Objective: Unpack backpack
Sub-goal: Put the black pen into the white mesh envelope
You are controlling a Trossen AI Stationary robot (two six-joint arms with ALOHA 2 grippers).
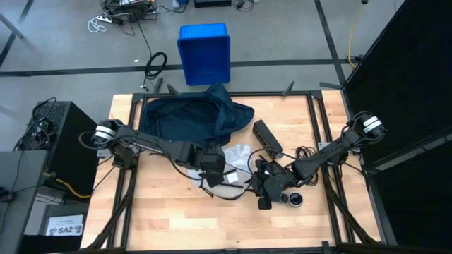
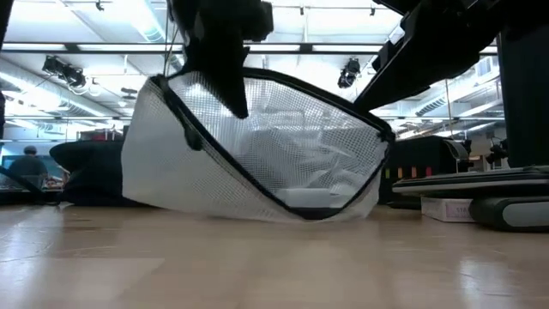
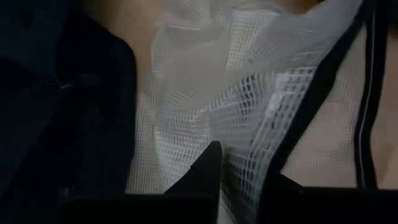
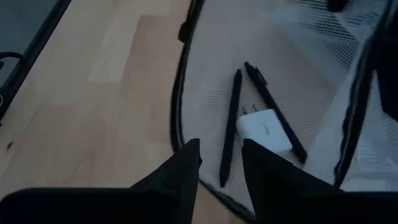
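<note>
Pinching the white mesh pouch (image 2: 257, 154) is the left gripper (image 3: 239, 168); the right gripper (image 4: 221, 158), slightly parted, is held just above its rim.

A white label (image 1: 65, 228) beside the table's left edge reads "SA2".

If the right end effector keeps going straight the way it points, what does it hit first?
Probably the black pen lying inside the mesh pouch, just ahead of the right end effector; the white charger sits beside it. Depth is hard to judge, so the pouch's edge might come first.
</note>
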